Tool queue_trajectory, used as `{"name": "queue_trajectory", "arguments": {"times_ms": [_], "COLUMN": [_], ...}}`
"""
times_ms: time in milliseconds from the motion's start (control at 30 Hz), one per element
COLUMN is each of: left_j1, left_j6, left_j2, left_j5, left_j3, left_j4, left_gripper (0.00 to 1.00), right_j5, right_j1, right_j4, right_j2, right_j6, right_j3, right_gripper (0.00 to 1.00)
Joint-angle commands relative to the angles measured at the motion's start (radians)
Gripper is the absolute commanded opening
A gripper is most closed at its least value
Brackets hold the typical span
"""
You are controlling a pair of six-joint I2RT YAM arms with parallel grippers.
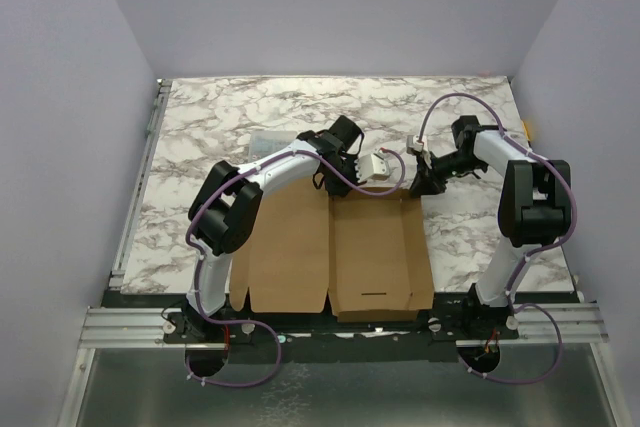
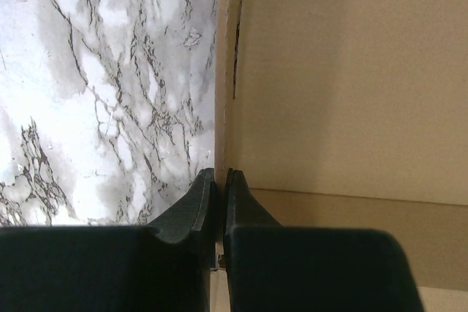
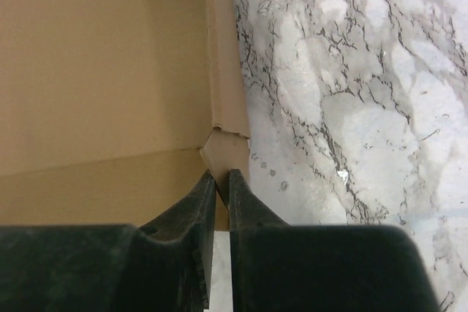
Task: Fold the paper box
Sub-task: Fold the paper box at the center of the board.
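Note:
The paper box (image 1: pixel 370 247) is brown cardboard, partly folded into a shallow tray with a flat panel (image 1: pixel 285 247) lying to its left. My left gripper (image 1: pixel 375 185) is at the tray's far edge. In the left wrist view its fingers (image 2: pixel 219 174) are shut on the upright cardboard wall (image 2: pixel 228 71). My right gripper (image 1: pixel 416 185) is at the tray's far right corner. In the right wrist view its tips (image 3: pixel 222 174) stand barely apart, with the small corner flap (image 3: pixel 228 147) between them.
The marble table (image 1: pixel 250 107) stretches beyond the box. A small clear plastic case (image 1: pixel 268 140) lies at the far left, behind the left arm. Purple walls close in the sides and back. A metal rail (image 1: pixel 340 327) runs along the near edge by the arm bases.

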Motion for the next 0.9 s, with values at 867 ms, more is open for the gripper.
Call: {"name": "queue_trajectory", "arguments": {"times_ms": [867], "left_j1": [0.010], "left_j6": [-0.050], "left_j2": [-0.025], "left_j5": [0.043], "left_j3": [0.019], "left_j4": [0.087], "left_gripper": [0.00], "right_j5": [0.097], "right_j1": [0.046], "right_j4": [-0.072], "right_j2": [0.043], "right_j6": [0.038], "right_j3": [0.020], "right_gripper": [0.00]}}
